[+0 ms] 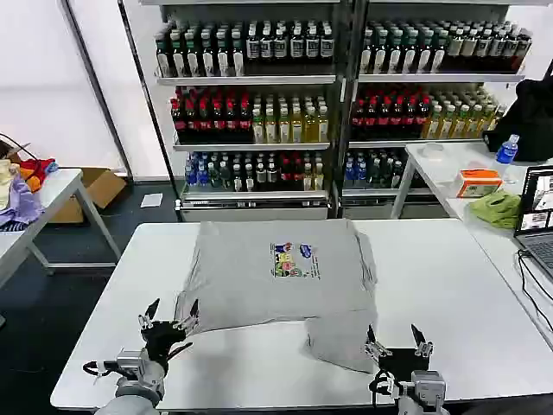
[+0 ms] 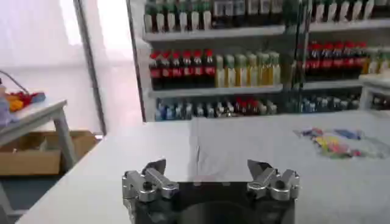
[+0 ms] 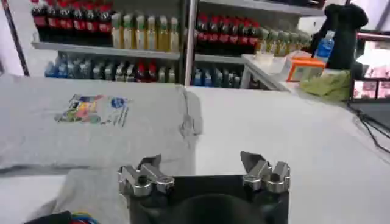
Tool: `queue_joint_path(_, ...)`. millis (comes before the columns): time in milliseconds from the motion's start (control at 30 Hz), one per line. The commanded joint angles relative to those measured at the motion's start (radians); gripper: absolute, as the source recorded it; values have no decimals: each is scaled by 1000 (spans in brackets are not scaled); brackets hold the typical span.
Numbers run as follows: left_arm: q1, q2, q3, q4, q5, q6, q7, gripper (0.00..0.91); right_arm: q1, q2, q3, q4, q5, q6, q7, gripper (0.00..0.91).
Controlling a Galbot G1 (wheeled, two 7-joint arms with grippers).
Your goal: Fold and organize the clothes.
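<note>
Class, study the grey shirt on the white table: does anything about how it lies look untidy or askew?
Yes. The grey shirt lies partly folded, and one piece sticks out past its near edge at the robot's right, beside the open right end effector. The open left end effector sits at the other near corner.

A white tabletop point(image 1: 449, 285) carries one light grey shirt point(image 1: 276, 277), spread flat with its chest print up. The shirt lies just ahead of the left gripper point(image 1: 170, 313), and its folded near corner reaches the right gripper point(image 1: 393, 337).
</note>
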Motion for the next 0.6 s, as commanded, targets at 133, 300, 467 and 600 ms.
queue_joint_path(133, 5, 12, 6, 47, -2, 30, 3, 907, -6, 11, -43, -25, -5, -2, 13, 907)
queue_joint_path(300, 15, 15, 4, 57, -10, 31, 4, 907, -10, 15, -57, -36, -6, -1, 15, 907)
queue_joint_path(467, 5, 10, 3, 63, -22, 30, 1, 907, -7, 21, -65, -44, -13, -1, 13, 907)
queue_joint_path(600, 2, 8, 4, 74, -26, 28, -2, 907, -7, 21, -73, -47, -17, 0, 12, 907)
